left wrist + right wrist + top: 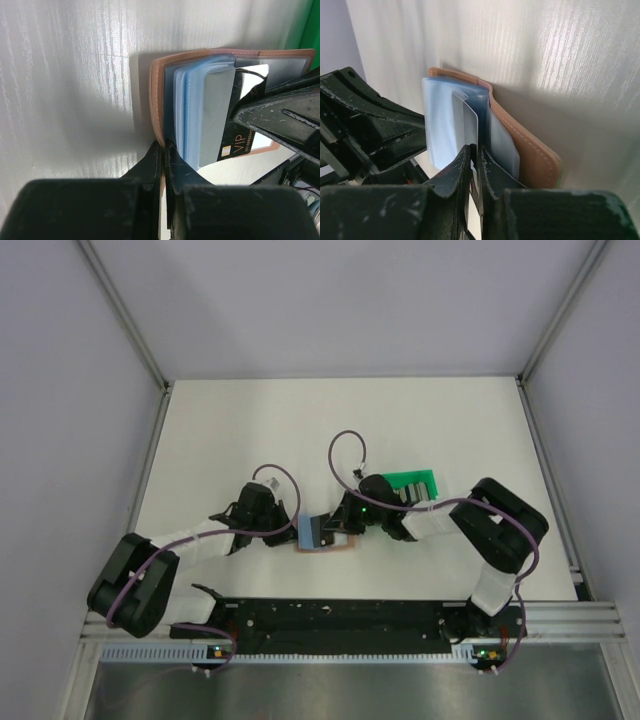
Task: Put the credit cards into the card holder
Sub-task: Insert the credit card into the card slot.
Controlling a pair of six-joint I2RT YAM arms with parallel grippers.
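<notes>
Item: card holder (322,537), tan, open, mid-surface toward the near edge; left hand (163,150) clenched on its cover edge; right hand (474,156) pinching grey card (471,122) at a blue sleeve's mouth. Risks: card skews or buckles against the sleeve; holder slips free, folds shut

A black card (239,137) reads "VIP".

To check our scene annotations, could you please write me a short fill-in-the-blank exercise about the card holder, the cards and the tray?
1. The inner plastic sleeves of the tan leather-like folding card holder are ____ in colour.
2. The black plastic card carries the letters ____.
3. The open plastic tray lying by the right gripper is ____.
Missing words: blue; VIP; green.
</notes>
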